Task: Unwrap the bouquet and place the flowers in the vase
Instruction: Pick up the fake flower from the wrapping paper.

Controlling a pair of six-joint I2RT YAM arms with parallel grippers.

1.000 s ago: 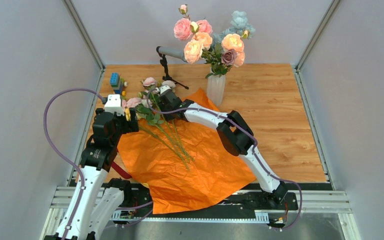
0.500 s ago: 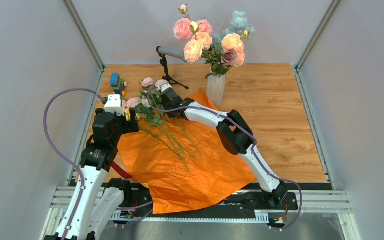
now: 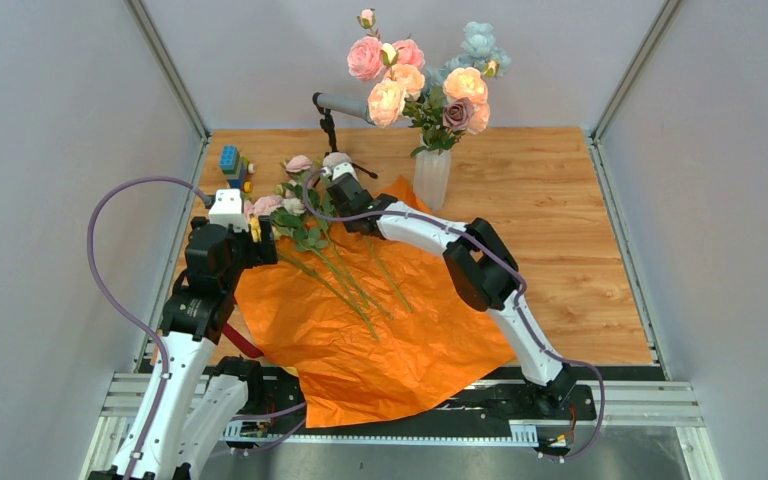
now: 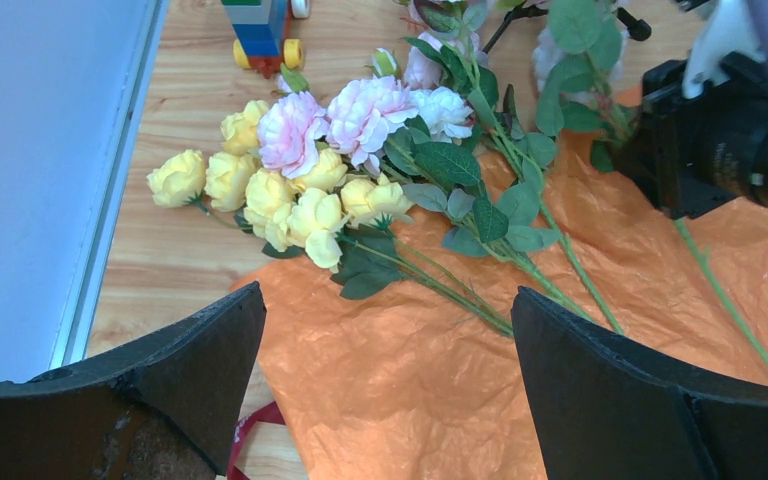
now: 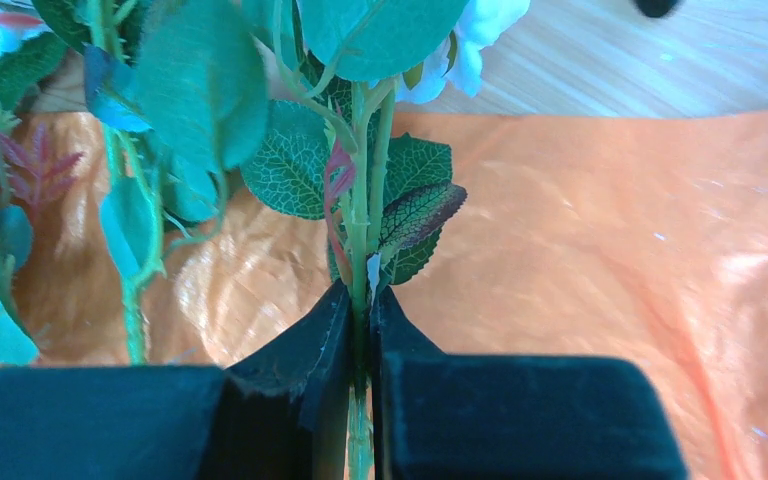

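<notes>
The bouquet lies unwrapped: its orange paper is spread flat, with loose flowers resting on its far-left part. My right gripper is shut on one green stem, just below its leaves; a white bloom shows above. That stem trails toward the front over the paper. Yellow roses and a pink flower lie ahead of my left gripper, which hovers open over the paper's left edge. The white vase stands at the back, holding several flowers.
A black microphone stand stands behind the right gripper. Toy blocks sit at the far left. The dark red ribbon lies by the paper's left edge. Grey walls enclose the table on three sides.
The right gripper has shut on one stem and drawn it toward the back right, away from the other stems. The left arm has stayed still.
</notes>
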